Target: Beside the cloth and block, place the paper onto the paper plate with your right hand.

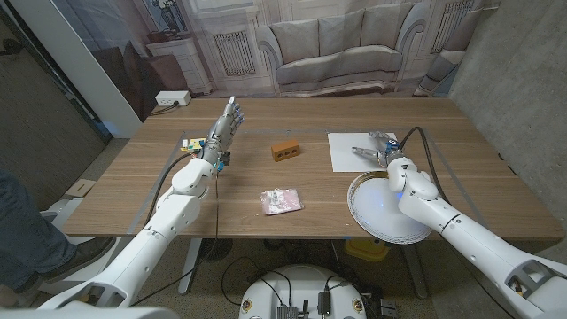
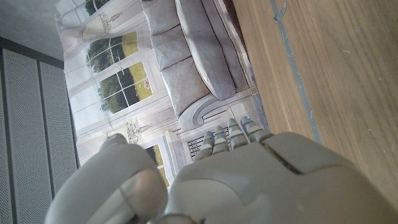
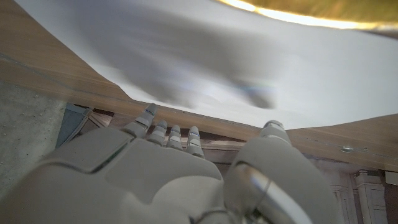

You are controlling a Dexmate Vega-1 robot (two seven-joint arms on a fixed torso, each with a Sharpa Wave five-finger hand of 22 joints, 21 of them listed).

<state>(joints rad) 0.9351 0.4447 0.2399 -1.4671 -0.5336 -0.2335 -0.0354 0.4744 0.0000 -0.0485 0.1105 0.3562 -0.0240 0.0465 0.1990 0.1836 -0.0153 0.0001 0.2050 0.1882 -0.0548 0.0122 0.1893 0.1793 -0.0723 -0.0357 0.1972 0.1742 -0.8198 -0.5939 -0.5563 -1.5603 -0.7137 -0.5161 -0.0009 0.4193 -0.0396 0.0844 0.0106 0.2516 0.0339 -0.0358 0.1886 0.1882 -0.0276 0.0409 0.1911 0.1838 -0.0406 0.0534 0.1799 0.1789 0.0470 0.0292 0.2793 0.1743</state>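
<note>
The white paper [image 1: 354, 152] lies flat on the right part of the table, past the white paper plate [image 1: 390, 211] at the near right edge. My right hand [image 1: 381, 147] is over the paper's right part, fingers stretched out and apart, holding nothing. The right wrist view has this hand [image 3: 174, 177] close above the paper [image 3: 249, 62], its shadow on the sheet; whether the fingertips touch it is unclear. An orange-brown block [image 1: 284, 151] sits mid-table and a pinkish cloth [image 1: 281, 201] nearer me. My left hand [image 1: 225, 126] [image 2: 249, 180] is raised, fingers pointing forward, empty.
Small colourful items [image 1: 190, 143] lie on the table beside my left wrist. A backdrop printed with a sofa [image 1: 345, 44] hangs behind the table. A person's leg [image 1: 18, 221] is at the left edge. A concrete wall [image 1: 523, 80] stands to the right.
</note>
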